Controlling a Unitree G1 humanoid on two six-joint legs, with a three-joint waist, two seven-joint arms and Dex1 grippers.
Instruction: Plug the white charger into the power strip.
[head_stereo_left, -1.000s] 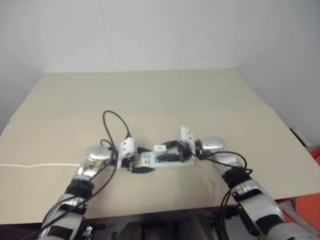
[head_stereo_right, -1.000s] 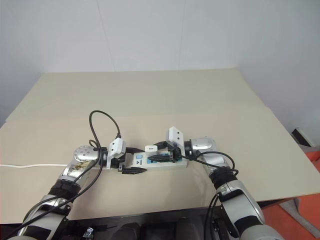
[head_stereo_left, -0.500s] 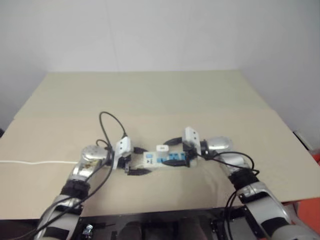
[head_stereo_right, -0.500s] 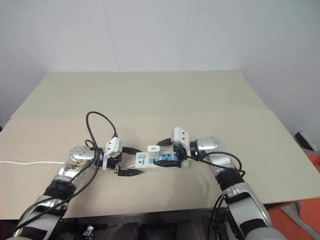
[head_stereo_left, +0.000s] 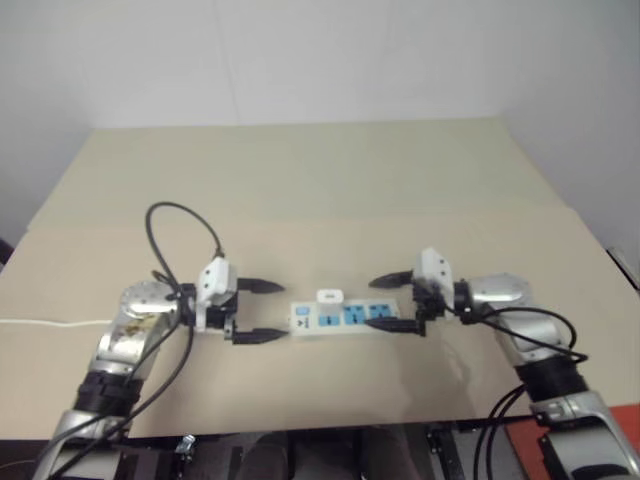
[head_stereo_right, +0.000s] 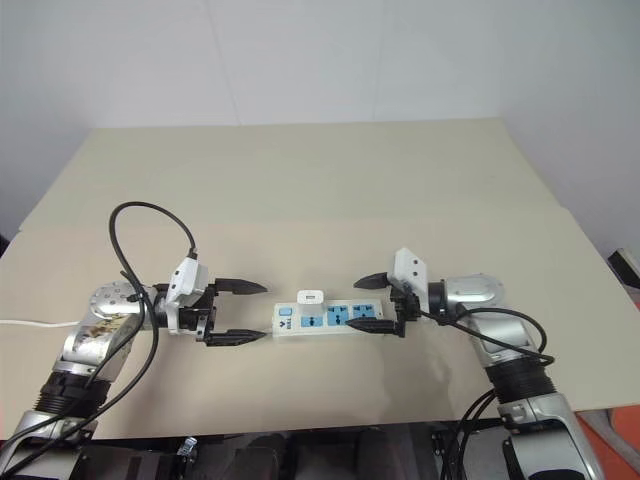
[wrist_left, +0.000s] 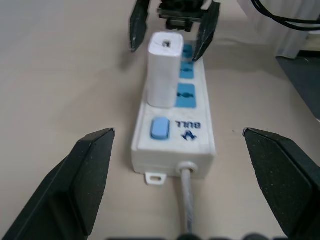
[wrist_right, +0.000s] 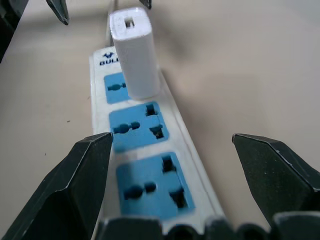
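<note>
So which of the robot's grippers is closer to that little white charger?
Right, by a little. The left gripper hangs open just off the switch end nearest the white charger; the right gripper hangs open with its fingertips in past the far end.

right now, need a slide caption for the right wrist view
White charger seated in the power strip, open right end effector backed off.
</note>
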